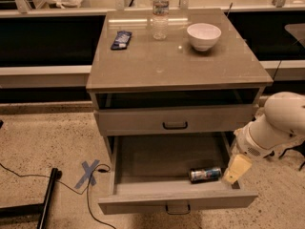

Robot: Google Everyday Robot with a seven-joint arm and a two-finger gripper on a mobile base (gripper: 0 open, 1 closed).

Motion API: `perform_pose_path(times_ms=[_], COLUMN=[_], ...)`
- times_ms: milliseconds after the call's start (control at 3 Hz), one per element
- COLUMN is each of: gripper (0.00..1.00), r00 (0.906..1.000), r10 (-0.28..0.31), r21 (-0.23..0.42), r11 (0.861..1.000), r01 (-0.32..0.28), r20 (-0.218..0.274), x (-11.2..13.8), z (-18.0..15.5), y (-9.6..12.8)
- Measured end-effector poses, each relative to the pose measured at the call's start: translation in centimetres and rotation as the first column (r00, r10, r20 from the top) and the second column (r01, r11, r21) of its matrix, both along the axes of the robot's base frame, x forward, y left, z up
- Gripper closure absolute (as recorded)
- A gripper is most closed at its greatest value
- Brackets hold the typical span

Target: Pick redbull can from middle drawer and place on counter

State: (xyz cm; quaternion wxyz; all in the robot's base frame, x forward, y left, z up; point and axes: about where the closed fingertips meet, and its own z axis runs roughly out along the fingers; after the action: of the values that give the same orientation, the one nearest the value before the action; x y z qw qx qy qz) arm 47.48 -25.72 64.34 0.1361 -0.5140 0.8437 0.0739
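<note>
The redbull can (205,174) lies on its side in the open middle drawer (162,159), near the front right corner. My gripper (237,169) hangs from the white arm at the drawer's right side, just right of the can and a little above it. The counter (176,63) is the glossy grey-brown top of the cabinet above.
On the counter stand a clear plastic bottle (160,12), a white bowl (204,36) and a dark flat packet (121,39). The upper drawer (175,119) is closed. A blue tape cross (87,172), a black cable and a dark stand leg (46,199) lie on the floor at left.
</note>
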Motion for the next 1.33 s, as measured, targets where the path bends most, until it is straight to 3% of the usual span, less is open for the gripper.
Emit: perform_pose_path(times_ms=[333, 667, 1000, 1333], gripper=[0.00, 0.00, 0.00, 0.00], r00=[1.0000, 0.9983, 0.9892, 0.9800], r10=[0.000, 0.058, 0.050, 0.033], r21=[0.000, 0.044, 0.239, 0.348], r11=[1.000, 0.997, 0.968, 0.932], r01=[0.000, -0.058, -0.082, -0.101], r20=[0.000, 0.012, 0.138, 0.196], x=[0.0, 1.2, 4.6, 4.3], z=[0.0, -3.6, -6.8, -9.0], y=[0.0, 0.0, 0.9, 0.4])
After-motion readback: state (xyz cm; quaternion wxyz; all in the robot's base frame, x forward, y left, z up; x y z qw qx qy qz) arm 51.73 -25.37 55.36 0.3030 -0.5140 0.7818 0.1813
